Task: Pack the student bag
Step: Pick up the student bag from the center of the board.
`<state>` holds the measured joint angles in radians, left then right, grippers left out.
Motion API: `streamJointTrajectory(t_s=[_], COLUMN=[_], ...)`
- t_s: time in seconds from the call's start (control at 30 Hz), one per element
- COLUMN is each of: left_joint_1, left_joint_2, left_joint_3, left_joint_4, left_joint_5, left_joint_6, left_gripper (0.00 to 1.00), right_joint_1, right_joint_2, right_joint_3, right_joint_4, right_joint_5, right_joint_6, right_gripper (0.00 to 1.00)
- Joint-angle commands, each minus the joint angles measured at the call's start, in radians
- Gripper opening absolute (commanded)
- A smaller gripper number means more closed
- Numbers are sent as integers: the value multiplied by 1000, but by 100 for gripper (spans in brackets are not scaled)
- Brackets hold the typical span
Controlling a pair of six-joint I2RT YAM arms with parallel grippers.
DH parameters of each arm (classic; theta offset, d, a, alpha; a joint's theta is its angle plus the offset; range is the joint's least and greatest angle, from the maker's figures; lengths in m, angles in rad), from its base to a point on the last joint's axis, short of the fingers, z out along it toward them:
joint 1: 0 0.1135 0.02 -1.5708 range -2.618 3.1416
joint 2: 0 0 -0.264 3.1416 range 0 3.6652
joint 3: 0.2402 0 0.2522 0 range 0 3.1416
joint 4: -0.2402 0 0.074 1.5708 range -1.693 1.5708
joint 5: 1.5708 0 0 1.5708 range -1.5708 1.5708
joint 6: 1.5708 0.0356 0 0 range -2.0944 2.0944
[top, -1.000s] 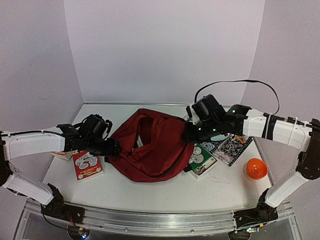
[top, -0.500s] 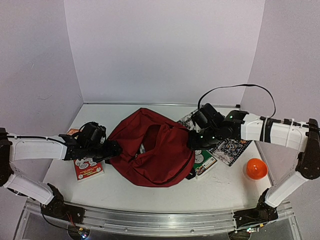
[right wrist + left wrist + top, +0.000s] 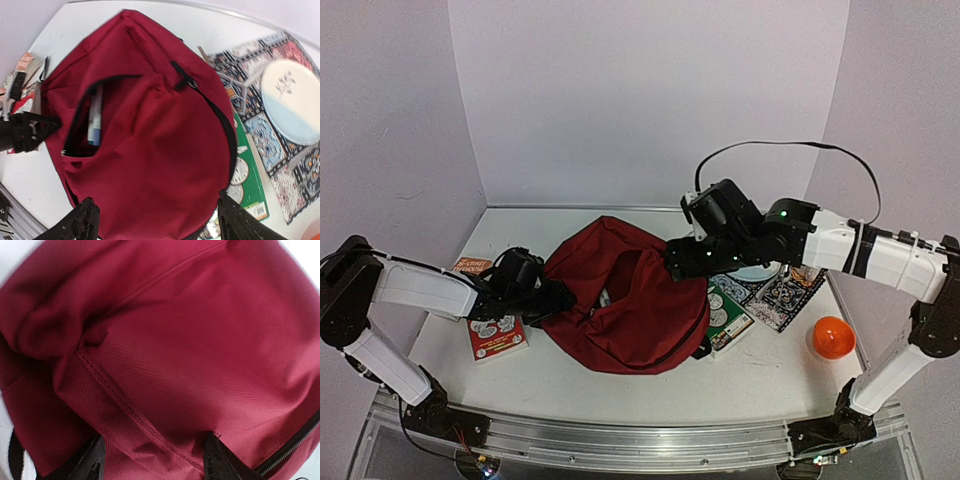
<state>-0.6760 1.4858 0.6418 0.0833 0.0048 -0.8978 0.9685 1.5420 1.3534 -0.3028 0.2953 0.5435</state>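
The student bag (image 3: 630, 305), dark red with black zippers, lies slumped in the middle of the table. Its mouth (image 3: 85, 120) gapes, with a white and blue item (image 3: 95, 117) inside. My left gripper (image 3: 555, 298) presses into the bag's left side. In the left wrist view its fingers (image 3: 95, 462) stand wide apart and a seamed fold of red fabric (image 3: 190, 340) fills the space between them, so the left gripper (image 3: 156, 457) is open. My right gripper (image 3: 680, 262) hovers over the bag's upper right edge. It is open (image 3: 161, 222) with nothing held.
A red book (image 3: 495, 335) and an orange-covered book (image 3: 470, 267) lie left of the bag, under my left arm. A green book (image 3: 728, 315), a patterned mat (image 3: 785, 295) with a plate (image 3: 292, 100) and an orange ball (image 3: 831, 337) sit to the right.
My right gripper has opened, let go of the bag's right edge and shifted left and up. The bag has slumped lower. My left arm dropped and pushed closer into the bag.
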Motion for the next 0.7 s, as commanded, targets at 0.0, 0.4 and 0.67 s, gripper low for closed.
streamJointTrajectory(t_s=[0.0,0.4,0.67], left_joint_1=[5,3,-12], left_joint_2=[43,-19,-87], left_joint_3=[52,37,15], left_joint_4=[79,142,182], left_joint_5=[79,164,192], left_joint_6=[-22,-70,-111], left_gripper=[58,6,0], right_joint_1=[39,119,158], right_joint_2=[92,317,413], right_joint_3=[93,277,345], right_joint_4=[-4,39,45], right_joint_5=[22,-71,-130], right_joint_6=[-61,-131,-201], right_gripper=[85,87,87])
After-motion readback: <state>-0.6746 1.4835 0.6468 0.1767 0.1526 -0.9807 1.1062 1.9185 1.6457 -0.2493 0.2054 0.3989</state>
